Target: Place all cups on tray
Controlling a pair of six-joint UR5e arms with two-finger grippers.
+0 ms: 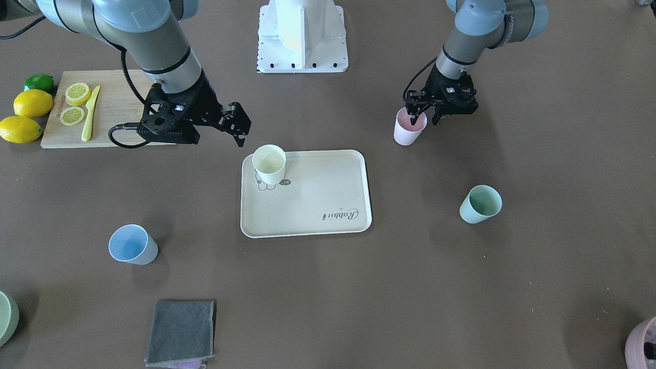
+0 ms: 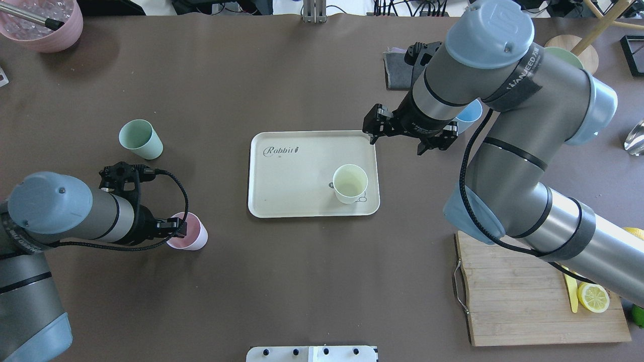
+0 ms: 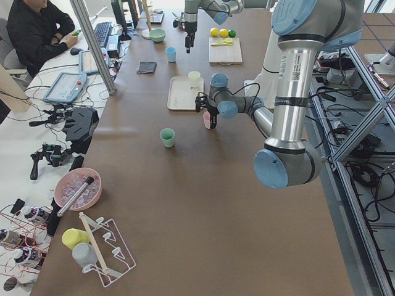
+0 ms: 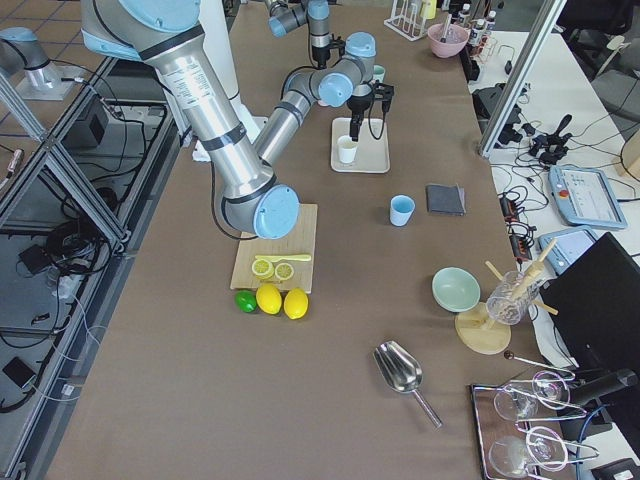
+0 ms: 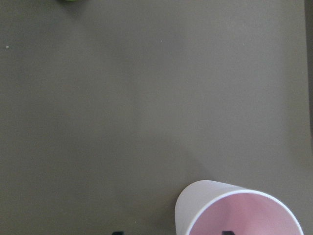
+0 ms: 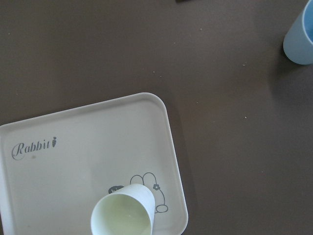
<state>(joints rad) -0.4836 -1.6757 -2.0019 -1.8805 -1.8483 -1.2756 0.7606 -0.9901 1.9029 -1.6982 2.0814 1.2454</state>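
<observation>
The cream tray [image 1: 318, 195] lies mid-table. It also shows in the overhead view [image 2: 292, 176] and the right wrist view [image 6: 73, 166]. The pale yellow cup [image 1: 269, 164] stands upright on the tray's rabbit corner. My right gripper [image 1: 238, 128] is open and empty, hovering just outside that corner. The pink cup [image 1: 407, 130] stands on the table. My left gripper [image 1: 423, 120] is open and straddles its rim, one finger inside and one outside. The light blue cup [image 1: 132, 245] and the mint green cup [image 1: 479, 204] stand on the table, away from the tray.
A wooden cutting board [image 1: 118, 110] with lemon slices and a yellow knife lies behind the right gripper, with lemons and a lime beside it. A grey cloth [image 1: 182, 330], a pale green bowl [image 1: 5, 318] and a mauve pot [image 1: 640, 343] sit along the far edge.
</observation>
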